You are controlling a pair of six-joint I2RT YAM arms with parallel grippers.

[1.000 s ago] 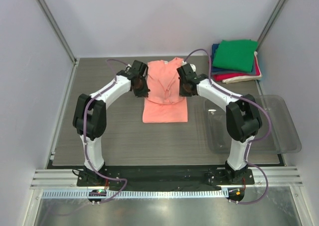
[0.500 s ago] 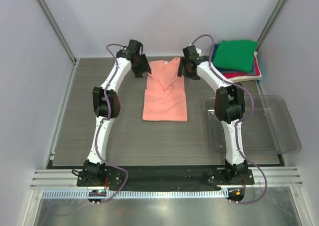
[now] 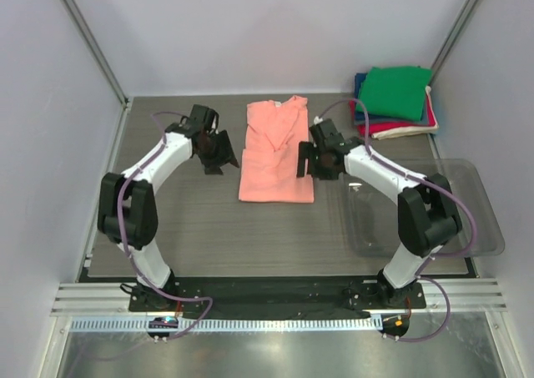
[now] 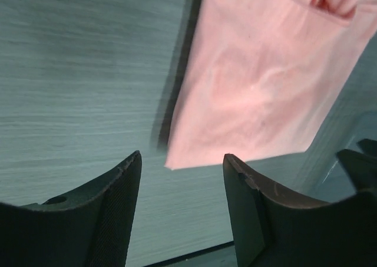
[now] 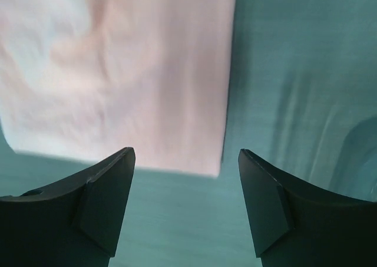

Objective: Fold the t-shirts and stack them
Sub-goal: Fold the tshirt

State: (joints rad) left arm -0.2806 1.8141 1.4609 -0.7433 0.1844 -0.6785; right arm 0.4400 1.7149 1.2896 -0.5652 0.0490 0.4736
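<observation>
Top external: pink shirt (image 3: pixel 276 163) folded to a strip, mid-fold.
Flanking it, left hand (image 3: pixel 219 153) and right hand (image 3: pixel 309 160), both apart, empty; hem corners likely next.

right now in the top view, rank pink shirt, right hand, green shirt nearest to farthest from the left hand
1. pink shirt, just right of it
2. right hand, beyond the shirt
3. green shirt, far right corner

no readable text, labels or numbers
</observation>
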